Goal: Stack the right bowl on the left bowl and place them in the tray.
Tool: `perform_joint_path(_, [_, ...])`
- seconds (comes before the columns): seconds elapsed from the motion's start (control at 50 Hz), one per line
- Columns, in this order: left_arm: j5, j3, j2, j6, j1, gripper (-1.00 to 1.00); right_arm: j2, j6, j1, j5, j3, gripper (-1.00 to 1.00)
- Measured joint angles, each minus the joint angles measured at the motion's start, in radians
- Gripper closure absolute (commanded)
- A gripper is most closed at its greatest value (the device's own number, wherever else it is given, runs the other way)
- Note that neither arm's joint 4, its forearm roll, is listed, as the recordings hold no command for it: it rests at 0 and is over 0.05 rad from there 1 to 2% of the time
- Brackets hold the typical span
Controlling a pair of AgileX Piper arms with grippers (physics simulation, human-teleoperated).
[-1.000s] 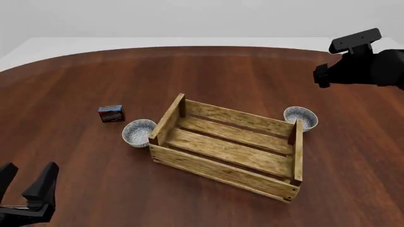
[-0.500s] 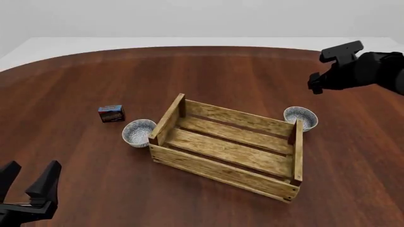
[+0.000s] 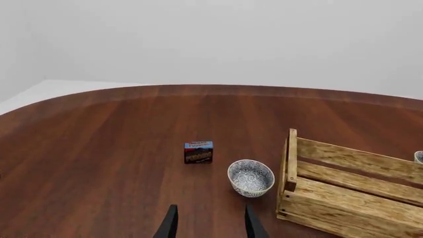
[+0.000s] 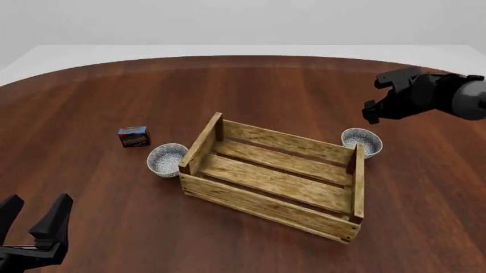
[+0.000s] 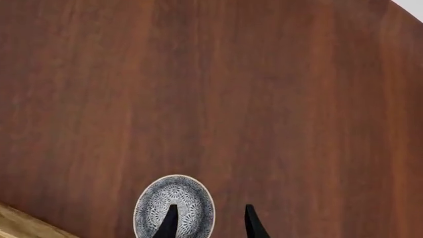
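Front view: the table [image 4: 251,79] carries the tray [image 4: 275,176], a bowl at each end. The right bowl [image 4: 361,141] sits just outside the tray's right end, the left bowl [image 4: 166,158] opposite. The right gripper [image 4: 370,111], empty and parted, has dropped from higher up; next it must straddle the rim. The left gripper [image 4: 34,219] waits open.

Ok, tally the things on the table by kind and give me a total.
Bowls: 2, left bowl and right bowl
Tray: 1
Box: 1
Total: 4
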Motion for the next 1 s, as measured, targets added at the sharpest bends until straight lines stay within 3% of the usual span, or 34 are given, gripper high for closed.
perform_joint_path(0.86, [-0.009, 0.0, 0.005, -0.012, -0.001, -1.0, 0.196, 0.003, -0.047, -0.068, 0.037, -1.0])
perform_joint_path(0.88, [-0.009, 0.0, 0.005, -0.012, -0.001, -1.0, 0.195, 0.005, -0.046, -0.071, 0.04, 1.0])
perform_joint_path(1.0, [-0.007, 0.0, 0.003, -0.014, -0.003, -1.0, 0.185, 0.027, -0.038, -0.078, 0.052, 1.0])
